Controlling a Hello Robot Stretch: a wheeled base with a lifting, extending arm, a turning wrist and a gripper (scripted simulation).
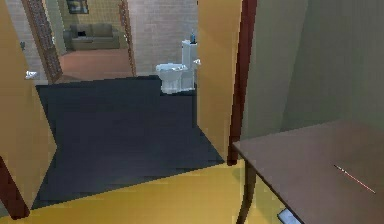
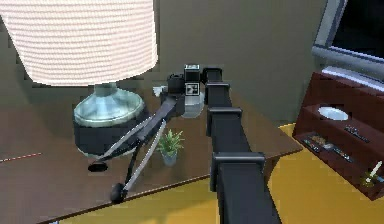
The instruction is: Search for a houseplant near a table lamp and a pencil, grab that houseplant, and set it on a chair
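Arm side view: brown table [image 2: 40,180] fills the near left. On it stands a table lamp [image 2: 100,105] with a wide white ribbed shade over a rounded grey-green glass base.

Houseplant [image 2: 170,146]: a small green sprig in a little pale pot. It stands upright on the table, right of the lamp base and near the table's front edge.

Arm [image 2: 235,150]: a dark square bar rising from the near edge, just right of the plant.

Gripper [image 2: 112,175]: the body sits past the plant, and the thin fingers [image 2: 135,165] slant down to the left across the tabletop, between the lamp base and the plant. Cannot tell whether the fingers are apart or together. Cannot tell whether they hold anything, since the table and lamp lie behind them.

Far right: dark red shelf unit [image 2: 340,95]. Its upper compartment holds a white dish [image 2: 333,113]. The lower one holds small items too blurred to name. A dark screen [image 2: 355,35] is above it.

Forward view: the table's corner is at the near right, with a thin reddish stick [image 1: 355,178] lying on top. Ahead is a doorway onto a dark floor with a white toilet [image 1: 175,75]. A sofa [image 1: 90,38] is in the far room.
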